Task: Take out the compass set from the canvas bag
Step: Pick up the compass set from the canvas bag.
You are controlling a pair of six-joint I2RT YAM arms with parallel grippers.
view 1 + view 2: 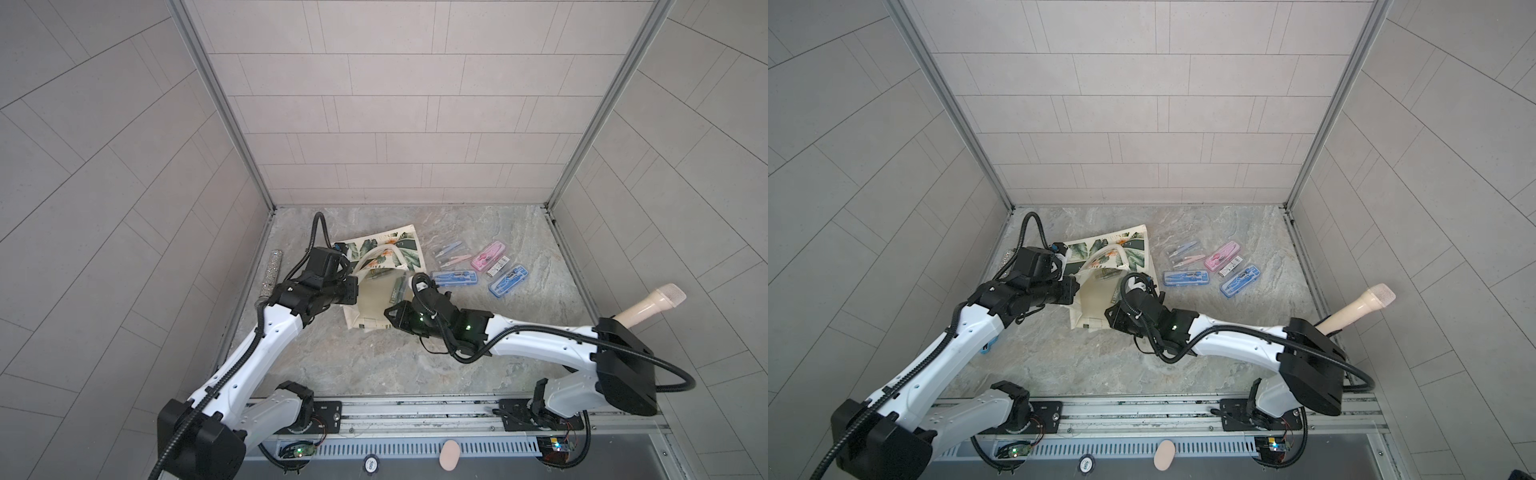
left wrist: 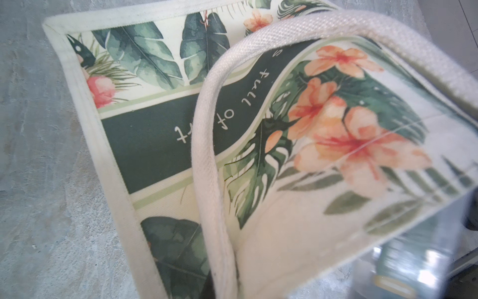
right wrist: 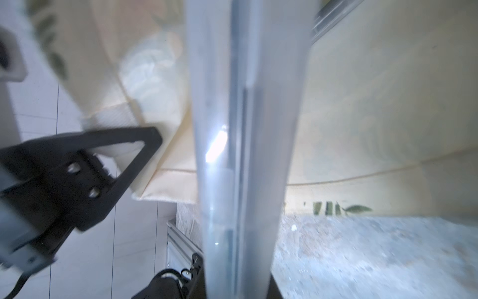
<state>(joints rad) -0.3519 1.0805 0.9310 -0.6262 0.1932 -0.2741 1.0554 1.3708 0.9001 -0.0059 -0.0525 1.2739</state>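
Observation:
The canvas bag (image 1: 371, 309) (image 1: 1094, 305) lies on the marble table, leaf print (image 2: 155, 142) up and its mouth lifted open. My left gripper (image 1: 356, 287) (image 1: 1079, 291) is shut on the bag's rim by a cream loop handle (image 2: 207, 155); its black finger (image 3: 134, 152) shows pinching the fabric. My right gripper (image 1: 395, 308) (image 1: 1111, 311) (image 3: 236, 283) is shut on a clear, greenish compass set case (image 1: 397, 289) (image 3: 240, 129) at the bag's mouth. Another greenish case (image 1: 376, 274) (image 1: 1106, 274) lies just inside.
Right of the bag lie several cases: a blue one (image 1: 453, 277), a pink one (image 1: 488, 255), another blue one (image 1: 508, 280) and a clear one (image 1: 451, 255). A glittery stick (image 1: 270, 274) lies by the left wall. A beige microphone (image 1: 648, 303) juts over the right edge.

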